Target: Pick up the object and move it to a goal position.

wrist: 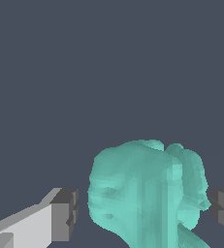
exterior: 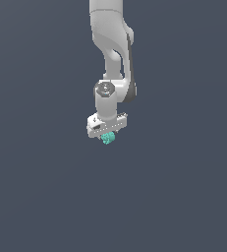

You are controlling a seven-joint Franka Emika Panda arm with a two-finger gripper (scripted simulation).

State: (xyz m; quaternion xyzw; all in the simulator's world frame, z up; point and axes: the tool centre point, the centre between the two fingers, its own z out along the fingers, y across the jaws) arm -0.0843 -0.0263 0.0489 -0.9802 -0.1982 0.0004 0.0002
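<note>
So the white Franka arm (exterior: pixel 112 54) hung straight down from the top of the exterior view, against a plain dark slate-blue background (exterior: pixel 36 187). The white gripper (exterior: pixel 107 134) sat at the end of it, with the small teal-green lumpy, knobbly object (exterior: pixel 108 138) poking out right underneath the gripper body.

The wrist view was where it got more readable. The teal object (wrist: pixel 147 193) filled the space between the two dark grey finger pads (wrist: pixel 65 213), all bumpy lobes and a rounded knob on one side. One pad was touching or very nearly touching the far edge of the lump; on the other side there was a thin strip of background between the pad and the object. So the fingers bracketed it for sure, but whether they'd actually squeezed down on it, I honestly couldn't tell. Nothing showed under the object in either view, just that flat dark colour.
</note>
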